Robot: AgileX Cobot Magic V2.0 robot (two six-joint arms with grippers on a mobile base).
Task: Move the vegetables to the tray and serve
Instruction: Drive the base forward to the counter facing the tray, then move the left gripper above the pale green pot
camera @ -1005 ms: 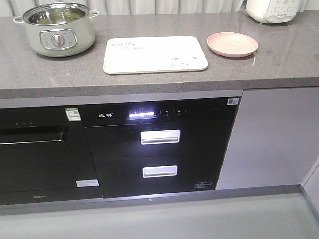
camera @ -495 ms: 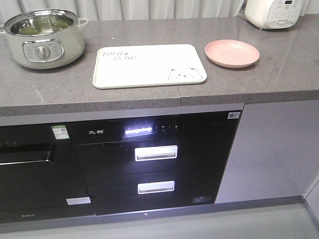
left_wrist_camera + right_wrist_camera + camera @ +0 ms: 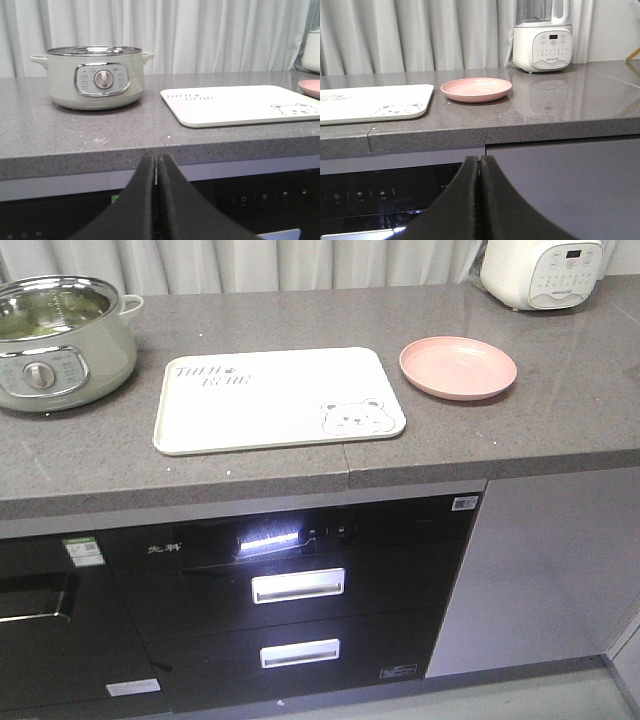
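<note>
As the front view has it: neither gripper is seen; the tray (image 3: 270, 410) lies bare on the counter (image 3: 560, 430), between the pot (image 3: 60, 360) and the pink plate (image 3: 458, 367).
Vegetables (image 3: 22, 328): a green patch is glimpsed inside the pot and is judged to be the lettuce; its outline cannot be made out.
Change since half a second ago: pot, tray and plate are all shown lower and further left, and the pot is now cut by the frame edge. Their spacing is unchanged, so the camera is judged to have moved, not the things.
Left wrist view, left gripper (image 3: 157, 162): the jaws are pressed together with nothing between them, below the counter edge. The pot is ahead, above and slightly left, and the tray ahead to the right. The pot's inside is hidden here.
Right wrist view, right gripper (image 3: 480, 161): likewise closed and empty, below the counter edge. The plate is straight ahead and above, the tray to the left, a white appliance (image 3: 542, 45) beyond to the right.
Handling: the lettuce is expected to be light, limp, easily torn and perhaps wet. It is best pinched gently at the thicker rib, lifted clear of the pot rim and laid on the tray.
</note>
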